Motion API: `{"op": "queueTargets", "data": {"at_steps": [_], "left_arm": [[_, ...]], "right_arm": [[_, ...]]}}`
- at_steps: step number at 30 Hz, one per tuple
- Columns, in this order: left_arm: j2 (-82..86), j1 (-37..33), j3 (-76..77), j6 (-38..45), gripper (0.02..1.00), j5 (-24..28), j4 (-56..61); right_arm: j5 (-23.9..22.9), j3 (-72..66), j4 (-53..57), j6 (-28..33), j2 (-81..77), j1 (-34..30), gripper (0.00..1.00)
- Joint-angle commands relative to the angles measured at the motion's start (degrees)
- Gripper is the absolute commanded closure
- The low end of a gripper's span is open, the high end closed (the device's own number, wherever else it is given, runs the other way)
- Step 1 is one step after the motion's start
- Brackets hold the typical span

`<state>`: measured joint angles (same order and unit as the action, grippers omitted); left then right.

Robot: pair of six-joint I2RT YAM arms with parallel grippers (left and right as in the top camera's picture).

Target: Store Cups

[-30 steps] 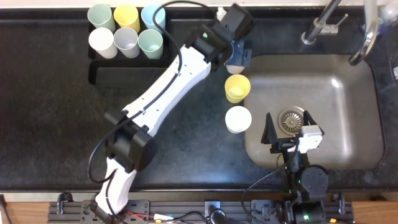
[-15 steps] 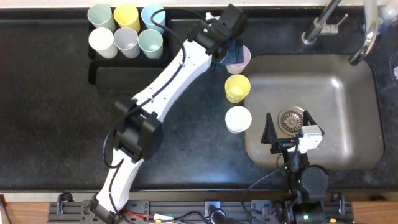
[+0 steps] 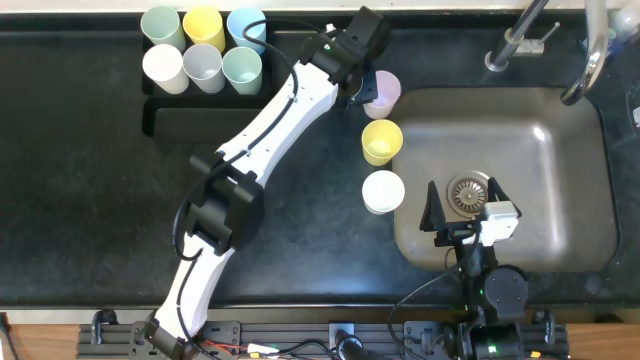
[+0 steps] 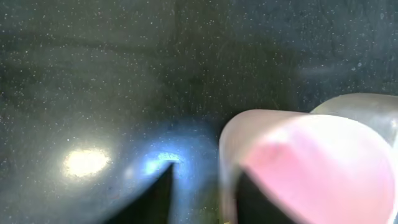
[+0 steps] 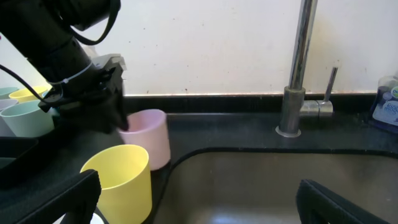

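A pink cup [image 3: 384, 93] stands at the sink's back left corner, seen close in the left wrist view as the pink cup [image 4: 311, 168]. My left gripper [image 3: 367, 86] is open at its near rim, the cup wall between the fingers; the right wrist view shows this left gripper [image 5: 115, 118] on the pink cup [image 5: 149, 140]. A yellow cup [image 3: 381, 141] and a white cup [image 3: 382, 191] stand in a row in front of it. My right gripper [image 3: 463, 197] hangs open over the sink [image 3: 550, 130], holding nothing.
A black tray [image 3: 160, 105] at the back left holds several cups [image 3: 203, 65] in two rows. The faucet [image 3: 520, 40] rises behind the sink. Dark counter [image 3: 90, 200] stretches left of the left arm.
The left arm's wrist has swung a little left and back, uncovering the pink cup, which has shifted slightly toward the back. The right arm has not moved.
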<state>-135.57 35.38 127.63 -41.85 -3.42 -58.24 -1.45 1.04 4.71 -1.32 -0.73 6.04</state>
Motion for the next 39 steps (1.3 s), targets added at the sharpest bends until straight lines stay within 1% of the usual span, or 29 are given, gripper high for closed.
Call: {"op": "queueTargets", "data": {"at_steps": [1, 5, 10, 12, 15, 18, 21, 23, 25, 27, 32, 39], "left_arm": [[-0.3, -0.3, 1.2, -0.2, 0.982, 0.1, 1.4], [1.3, -1.6, 3.7, -0.2, 0.982, -0.5, 0.0], [10.6, -4.8, 4.7, -0.5, 0.982, -4.2, -6.2], [16.3, -7.3, 4.6, -2.8, 0.982, -6.0, -10.3], [24.8, -12.3, 2.0, -4.2, 0.982, -6.8, -14.4], [33.6, -18.9, -7.9, -4.9, 0.982, -8.5, -13.4], [41.7, -26.6, -23.1, -7.3, 0.982, -6.7, -7.9], [45.4, -31.8, -32.5, -7.8, 0.982, -3.1, -3.0], [46.7, -36.0, -37.9, -7.9, 0.982, -1.0, -1.2], [46.4, -39.1, -39.8, -7.9, 0.982, -0.5, -1.6], [43.2, -42.9, -39.9, -7.5, 0.982, -0.5, -1.4], [37.4, -43.6, -39.9, -7.5, 0.982, -1.5, 0.2]], "right_arm": [[0.4, -0.8, -0.3, -0.2, 0.5, -0.2, 0.005], [0.4, -0.8, -0.3, -0.2, 0.5, -0.2, 0.003], [0.4, -0.8, -0.3, -0.2, 0.5, -0.2, 0.005], [0.4, -0.8, -0.3, -0.2, 0.5, -0.2, 0.005], [0.4, -0.8, -0.3, -0.2, 0.5, -0.2, 0.003], [0.4, -0.8, -0.3, -0.2, 0.5, -0.2, 0.005], [0.4, -0.8, -0.3, -0.2, 0.5, -0.2, 0.007], [0.4, -0.8, -0.3, -0.2, 0.5, -0.2, 0.005], [0.4, -0.8, -0.3, -0.2, 0.5, -0.2, 0.005], [0.4, -0.8, -0.3, -0.2, 0.5, -0.2, 0.003], [0.4, -0.8, -0.3, -0.2, 0.5, -0.2, 0.005], [0.4, -0.8, -0.3, -0.2, 0.5, -0.2, 0.003]]}}
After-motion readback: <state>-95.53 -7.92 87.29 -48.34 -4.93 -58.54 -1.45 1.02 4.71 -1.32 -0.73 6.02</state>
